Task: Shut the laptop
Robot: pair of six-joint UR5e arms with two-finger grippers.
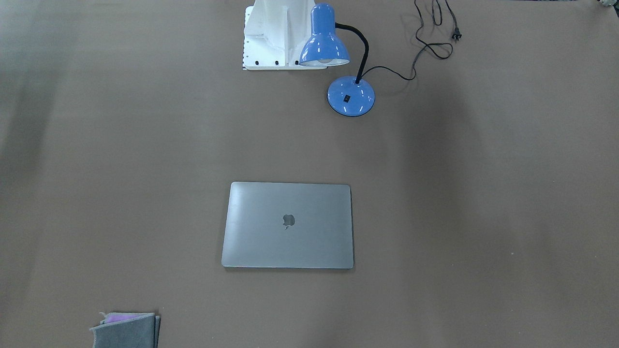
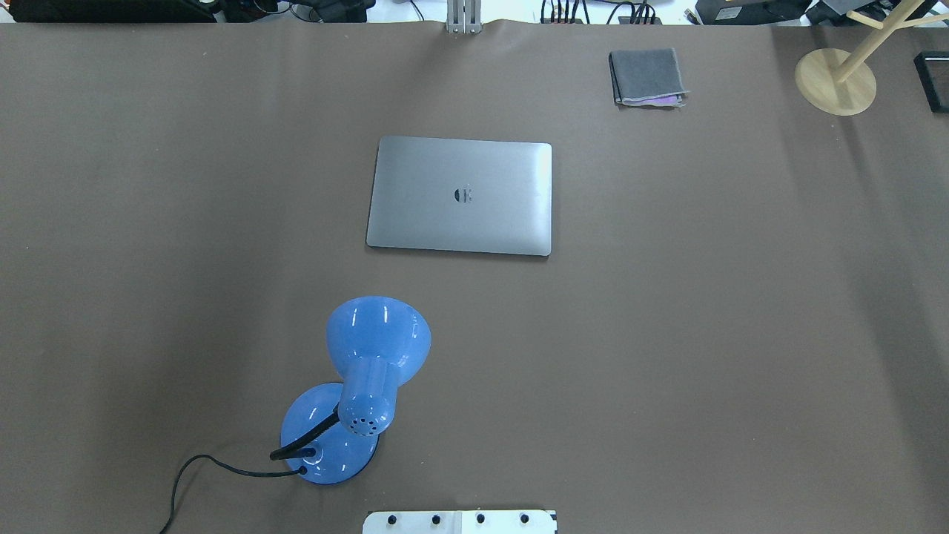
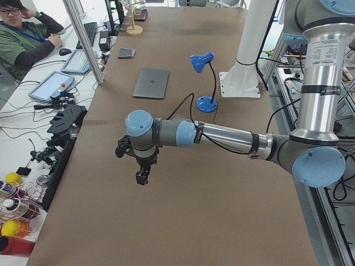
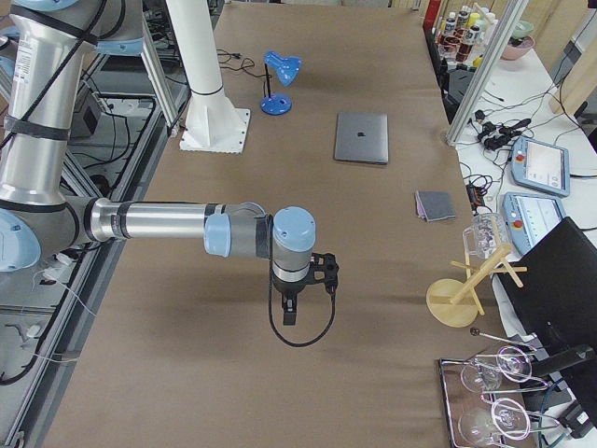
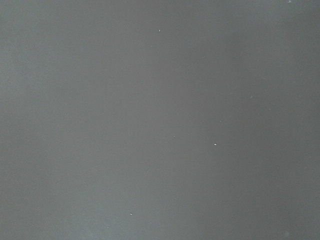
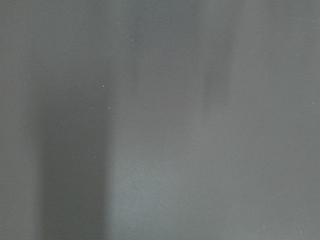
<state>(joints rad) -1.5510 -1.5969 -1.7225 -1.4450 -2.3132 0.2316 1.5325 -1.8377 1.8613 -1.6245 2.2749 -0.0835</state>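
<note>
The space-grey laptop (image 1: 288,225) lies flat on the brown table with its lid down and the apple logo facing up; it also shows in the overhead view (image 2: 460,196) and in both side views (image 3: 151,83) (image 4: 362,137). My left gripper (image 3: 142,177) hangs over bare table far from the laptop, at the table's left end. My right gripper (image 4: 289,315) hangs over bare table at the right end. Both show only in the side views, so I cannot tell whether they are open or shut. Both wrist views show only bare table surface.
A blue desk lamp (image 2: 363,386) stands between the robot's base (image 2: 460,522) and the laptop, its black cord (image 1: 425,46) trailing on the table. A folded grey cloth (image 2: 646,77) and a wooden stand (image 2: 835,80) lie far right. An operator (image 3: 22,39) sits beside the table.
</note>
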